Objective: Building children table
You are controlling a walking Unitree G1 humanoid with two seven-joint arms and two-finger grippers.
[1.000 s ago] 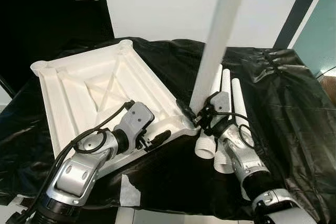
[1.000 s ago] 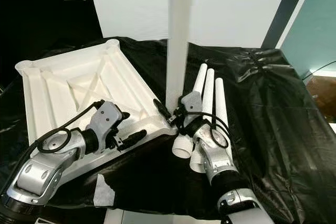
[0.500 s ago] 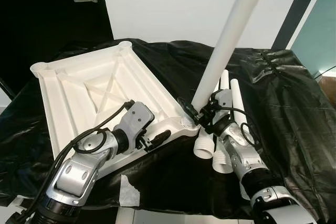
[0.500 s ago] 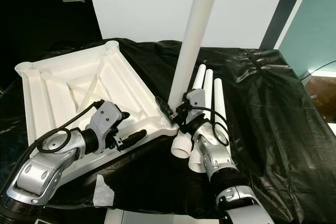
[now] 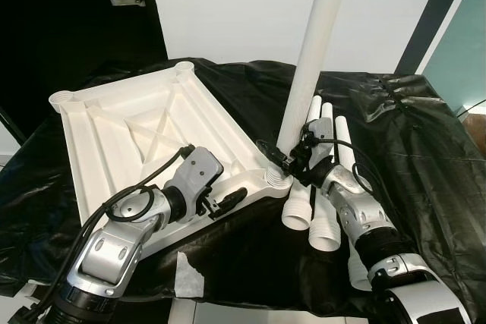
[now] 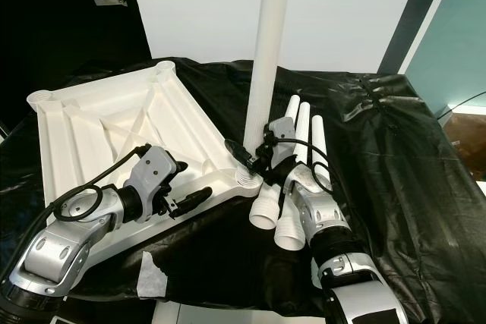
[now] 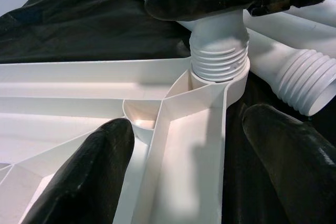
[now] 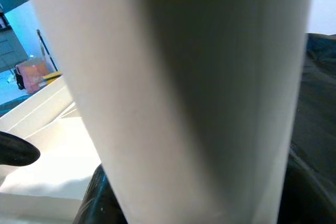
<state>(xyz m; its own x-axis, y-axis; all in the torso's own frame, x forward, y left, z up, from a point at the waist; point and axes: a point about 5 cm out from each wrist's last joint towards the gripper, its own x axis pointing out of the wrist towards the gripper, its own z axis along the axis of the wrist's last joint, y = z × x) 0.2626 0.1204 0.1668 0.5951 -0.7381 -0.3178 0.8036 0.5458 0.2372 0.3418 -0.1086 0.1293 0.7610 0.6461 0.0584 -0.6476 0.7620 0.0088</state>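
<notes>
A white tabletop (image 5: 144,134) lies upside down on black cloth (image 5: 425,157). My left gripper (image 5: 228,201) is open astride its near rim, one finger (image 7: 89,182) inside the rim and the other outside. A long white leg (image 5: 319,36) stands almost upright, its threaded end (image 7: 219,59) sitting in the near corner socket (image 5: 277,180). My right gripper (image 5: 285,158) is shut on the leg just above the thread. The leg's top runs out of the picture.
Three spare white legs (image 5: 323,180) lie side by side on the cloth just right of the socket, under my right arm. A scrap of white paper (image 5: 186,275) hangs at the table's front edge. A dark door (image 5: 76,20) stands behind on the left.
The leg leaned to the right half a second ago and now stands nearly upright in the socket. My right gripper has shifted with it. The left gripper has stayed astride the rim.
</notes>
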